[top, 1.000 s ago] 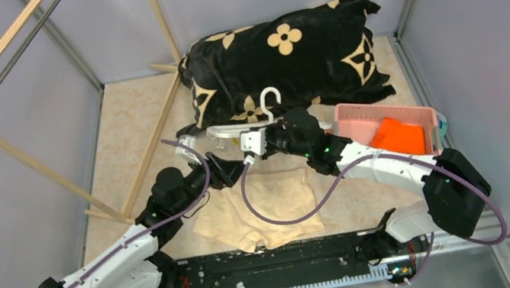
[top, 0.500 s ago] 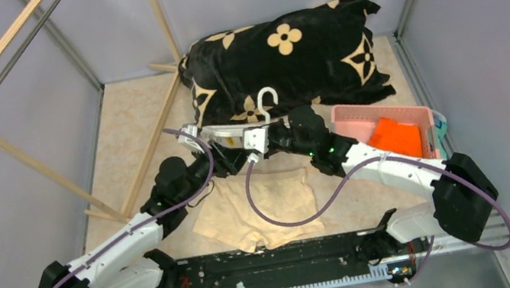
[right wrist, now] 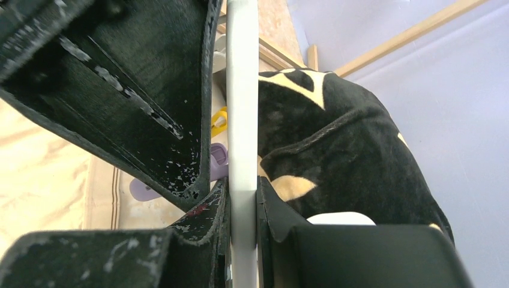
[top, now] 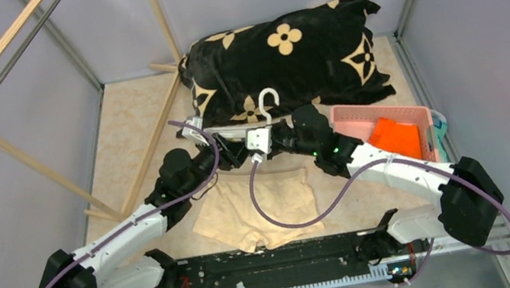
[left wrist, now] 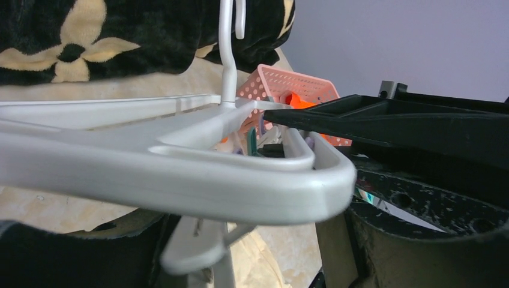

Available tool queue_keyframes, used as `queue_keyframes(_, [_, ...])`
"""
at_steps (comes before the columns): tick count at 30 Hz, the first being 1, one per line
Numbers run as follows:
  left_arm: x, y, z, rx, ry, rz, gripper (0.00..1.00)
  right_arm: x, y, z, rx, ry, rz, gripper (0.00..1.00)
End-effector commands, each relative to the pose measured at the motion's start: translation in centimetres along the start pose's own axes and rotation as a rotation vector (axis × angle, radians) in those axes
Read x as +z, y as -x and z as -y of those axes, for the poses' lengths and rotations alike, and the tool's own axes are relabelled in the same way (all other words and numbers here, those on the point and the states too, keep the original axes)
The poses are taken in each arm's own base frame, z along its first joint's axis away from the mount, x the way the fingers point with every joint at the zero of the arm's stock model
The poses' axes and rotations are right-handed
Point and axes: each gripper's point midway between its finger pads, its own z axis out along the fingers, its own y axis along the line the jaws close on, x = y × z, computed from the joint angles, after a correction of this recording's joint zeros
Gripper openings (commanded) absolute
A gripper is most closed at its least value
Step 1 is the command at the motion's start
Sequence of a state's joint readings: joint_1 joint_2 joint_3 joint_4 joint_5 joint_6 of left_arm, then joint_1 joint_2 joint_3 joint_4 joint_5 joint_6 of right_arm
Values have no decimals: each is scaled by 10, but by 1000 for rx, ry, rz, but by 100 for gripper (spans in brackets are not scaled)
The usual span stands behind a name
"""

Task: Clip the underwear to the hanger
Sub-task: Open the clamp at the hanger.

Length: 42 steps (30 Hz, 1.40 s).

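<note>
Nothing is clipped yet: the underwear [top: 232, 211] lies flat on the near table, the right gripper [right wrist: 243, 195] clamps the hanger [top: 226, 128] just beyond it, and the left gripper's [top: 225, 154] hold is unclear.

no word, number, brand name or label can be read in any view. the only marks are cream flower and four-point star shapes printed on the black blanket [top: 284, 54] lying just beyond the right gripper [right wrist: 242, 201], and they spell nothing. the white hanger [right wrist: 242, 90] bar pinched in that gripper is plain, and the pink basket [top: 352, 114] beside its forearm carries only rows of punched holes
</note>
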<state>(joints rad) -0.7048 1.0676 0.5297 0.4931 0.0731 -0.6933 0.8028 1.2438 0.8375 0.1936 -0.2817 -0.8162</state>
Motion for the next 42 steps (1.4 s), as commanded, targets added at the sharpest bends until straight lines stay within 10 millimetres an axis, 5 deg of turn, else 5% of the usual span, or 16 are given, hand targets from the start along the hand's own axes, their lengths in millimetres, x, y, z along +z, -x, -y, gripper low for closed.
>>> queue_keyframes(1, [7, 21, 19, 23, -60, 58, 68, -14, 59, 37, -72, -95, 174, 0])
queue_keyframes(8, [7, 20, 21, 19, -76, 54, 59, -17, 64, 36, -64, -83, 186, 0])
queue_keyframes(23, [8, 18, 28, 15, -113, 42, 57, -19, 70, 36, -39, -77, 210, 0])
queue_keyframes(30, [7, 20, 27, 22, -105, 53, 34, -20, 69, 33, -37, -68, 207, 0])
queue_keyframes(36, [3, 19, 24, 25, -92, 55, 2, -19, 65, 30, -37, -58, 191, 0])
queue_keyframes(42, [-2, 19, 21, 26, -76, 59, 0, -17, 60, 31, -28, -67, 174, 0])
